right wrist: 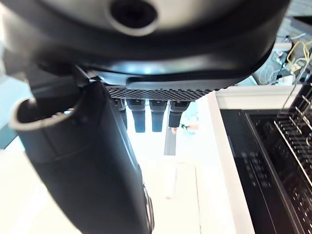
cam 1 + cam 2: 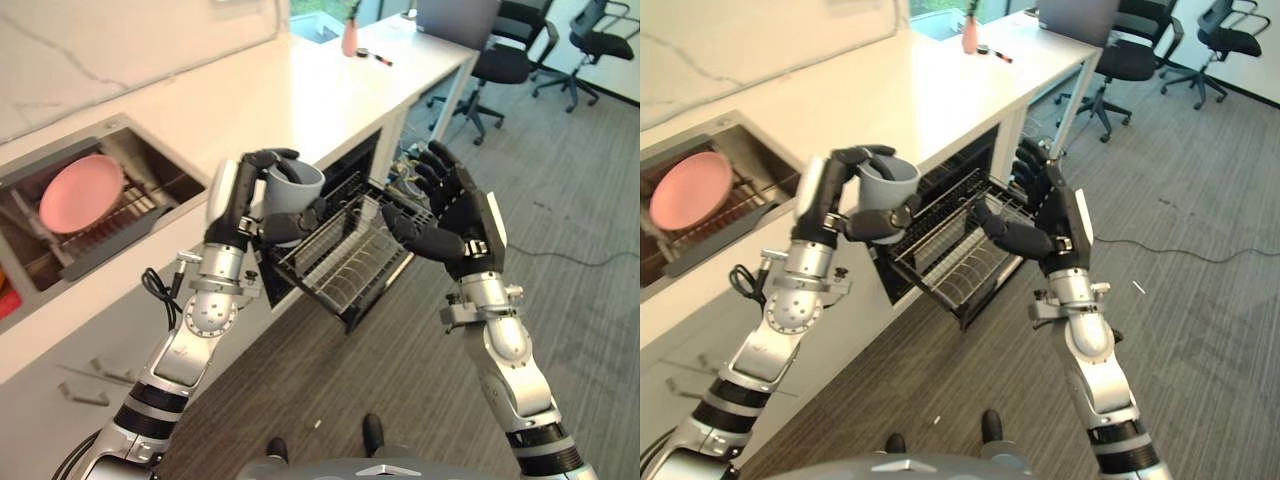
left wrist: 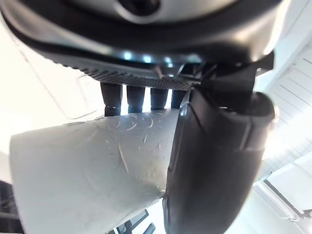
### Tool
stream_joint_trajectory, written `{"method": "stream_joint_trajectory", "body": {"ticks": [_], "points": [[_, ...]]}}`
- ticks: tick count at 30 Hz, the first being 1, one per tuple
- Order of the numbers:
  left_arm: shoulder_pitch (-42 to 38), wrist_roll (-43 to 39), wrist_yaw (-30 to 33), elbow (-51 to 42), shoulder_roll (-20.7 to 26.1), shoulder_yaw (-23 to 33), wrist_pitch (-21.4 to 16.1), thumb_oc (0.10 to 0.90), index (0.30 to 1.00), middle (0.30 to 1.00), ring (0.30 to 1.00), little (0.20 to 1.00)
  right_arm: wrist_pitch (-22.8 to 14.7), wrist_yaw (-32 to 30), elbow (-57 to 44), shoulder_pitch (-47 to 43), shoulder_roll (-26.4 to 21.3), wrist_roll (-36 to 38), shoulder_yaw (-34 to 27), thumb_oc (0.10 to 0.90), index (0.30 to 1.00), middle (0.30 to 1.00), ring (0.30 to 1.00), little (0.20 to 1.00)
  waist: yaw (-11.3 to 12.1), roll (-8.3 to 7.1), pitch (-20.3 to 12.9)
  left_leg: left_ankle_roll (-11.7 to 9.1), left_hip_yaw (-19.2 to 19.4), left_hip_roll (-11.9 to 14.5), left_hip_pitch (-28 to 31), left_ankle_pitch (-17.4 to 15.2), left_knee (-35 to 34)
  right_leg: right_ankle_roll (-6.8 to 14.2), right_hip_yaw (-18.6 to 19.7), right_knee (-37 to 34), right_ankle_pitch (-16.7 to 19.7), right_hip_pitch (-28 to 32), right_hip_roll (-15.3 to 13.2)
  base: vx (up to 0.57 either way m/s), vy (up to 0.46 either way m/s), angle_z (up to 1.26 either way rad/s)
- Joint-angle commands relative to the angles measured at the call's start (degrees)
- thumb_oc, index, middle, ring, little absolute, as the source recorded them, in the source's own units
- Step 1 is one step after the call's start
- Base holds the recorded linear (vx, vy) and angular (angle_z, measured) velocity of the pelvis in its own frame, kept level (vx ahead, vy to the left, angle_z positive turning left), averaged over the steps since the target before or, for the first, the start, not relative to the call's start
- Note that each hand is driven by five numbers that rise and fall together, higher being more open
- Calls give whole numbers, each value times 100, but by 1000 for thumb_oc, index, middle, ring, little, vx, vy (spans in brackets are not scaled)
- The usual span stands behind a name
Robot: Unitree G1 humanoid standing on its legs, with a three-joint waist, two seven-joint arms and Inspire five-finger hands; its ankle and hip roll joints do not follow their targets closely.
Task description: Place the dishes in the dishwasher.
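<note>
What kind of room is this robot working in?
Probably an office kitchenette: a white counter with a sink holding a pink plate, a pulled-out dishwasher rack, and office chairs on carpet.

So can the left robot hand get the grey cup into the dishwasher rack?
Probably yes. The left robot hand holds the grey cup right beside the pulled-out dishwasher rack, with nothing between them.

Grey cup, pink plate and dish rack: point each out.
grey cup (image 2: 296, 186), left eye view, outer wall.
pink plate (image 2: 80, 192), left eye view, face.
dish rack (image 2: 352, 262), left eye view, wire floor.
</note>
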Motion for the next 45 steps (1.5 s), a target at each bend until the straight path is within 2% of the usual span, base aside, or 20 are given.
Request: {"method": "stream_joint_trajectory", "body": {"ticks": [1,6,13,22,35,41,45], "points": [[-868,365,379,-366,-38,16,-630,400,300,300,300,300,-595,98,-610,-403,-152,196,-408,800,900,900,900,900,-83,48,-589,-58,-141,-75,-40,-189,31,438,-178,132,-518,297,-40,28,-70,5],[-1170,657,800,-457,146,373,-600,400,300,300,300,300,-574,128,-670,-617,-218,423,-308,800,900,900,900,900,-134,183,-599,-155,-180,34,-91,-121,31,340,-247,143,-604,338,67,8,-80,-2],[-1569,539,960,-421,-98,53,-572,400,300,300,300,300,-479,189,-680,-991,-164,785,247,800,900,900,900,900,-157,269,-592,-192,-210,87,-74,-93,31,257,-270,199,-680,377,125,-4,-12,2],[-1824,596,944,-433,-346,-518,-540,400,300,300,300,300,-399,190,-706,-1187,-153,787,649,800,900,900,900,900,-136,250,-609,-215,-281,123,-23,-108,31,228,-337,201,-730,473,158,14,-4,6],[-1925,288,941,-725,-650,-897,-601,400,300,300,300,300,-384,-102,-321,-1155,-33,416,818,800,900,900,900,900,-83,238,-589,-196,-355,95,-18,-129,31,237,-410,180,-733,543,117,-1,4,2],[-1906,-159,709,-922,-846,-1366,-616,400,300,300,300,300,-416,-221,62,-1269,220,937,976,800,900,900,900,900,-13,215,-577,-173,-408,68,-23,-136,31,231,-450,163,-735,569,96,-3,4,2],[-2006,-131,550,-1015,-871,-1604,-586,400,300,300,300,300,-430,-232,222,-1354,359,1327,1099,800,900,900,900,900,27,199,-562,-168,-433,57,-30,-139,31,233,-470,160,-747,579,87,-15,1,6]]}}
